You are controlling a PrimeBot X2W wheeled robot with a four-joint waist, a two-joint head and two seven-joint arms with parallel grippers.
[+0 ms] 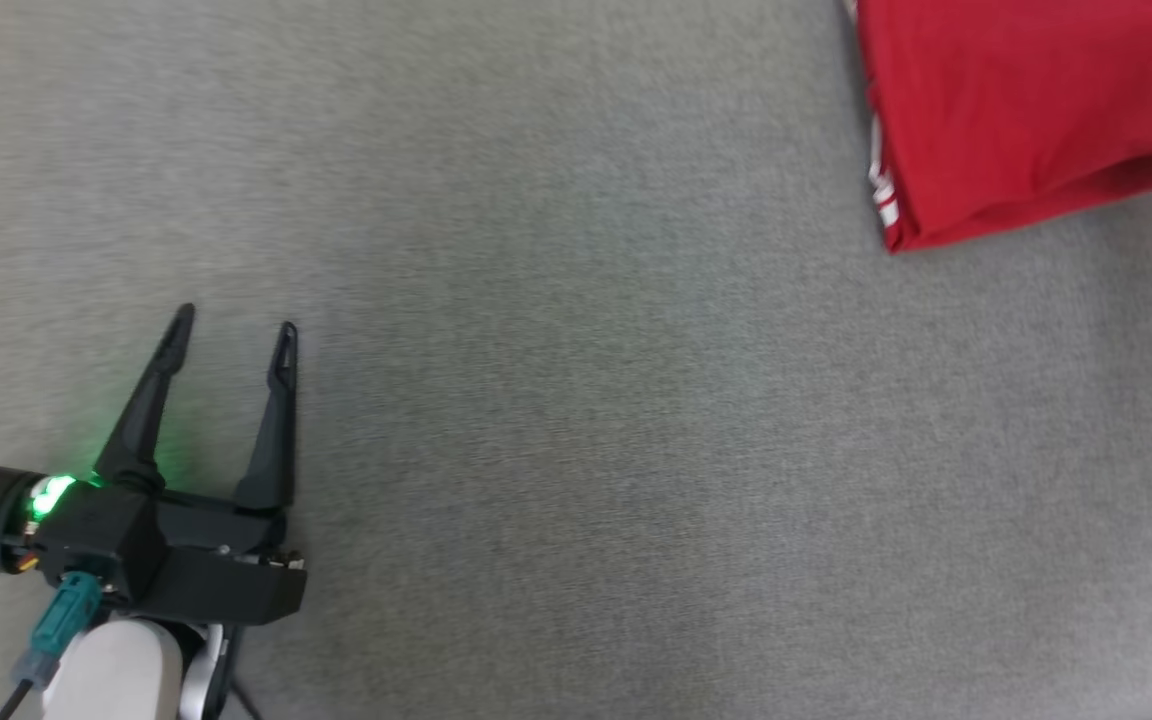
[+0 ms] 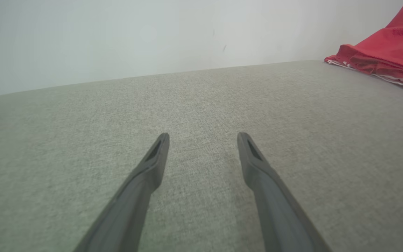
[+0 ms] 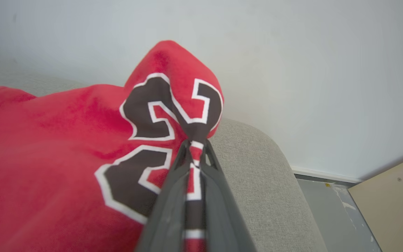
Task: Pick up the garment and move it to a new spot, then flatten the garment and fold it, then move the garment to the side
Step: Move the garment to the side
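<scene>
Item: garment [image 1: 1016, 110], one red sports jersey with a black number outlined in white and white-striped trim [image 1: 881, 195] along one hem.

Location: lies bunched toward the far right corner of the grey upholstered surface [image 1: 576, 450]. One fold is drawn up into a peak. The rest sags back onto the fabric below.

Handling, as I judge it: light, soft and limp, with no stiffness to hold a shape. It will drape and trail from whatever point is lifted, and layers may slide over each other. The printed number looks slightly firmer than the plain knit. It is not fragile. Hems, shoulders or corners seem the best places to take hold for spreading it flat, since a mid-panel pinch only gathers it.

Right end effector [image 3: 196, 147]: fingers closed tight on a pinch of cloth at the printed number [image 3: 159, 105], and the peak rises just past the tips.

Left end effector [image 1: 233, 335]: fingers spread wide with nothing between them, low over the near left part of the surface, well apart from the jersey.

Surroundings: a pale wall [image 3: 292, 52] behind, with a strip of floor [image 3: 327, 210] past the rounded corner.
</scene>
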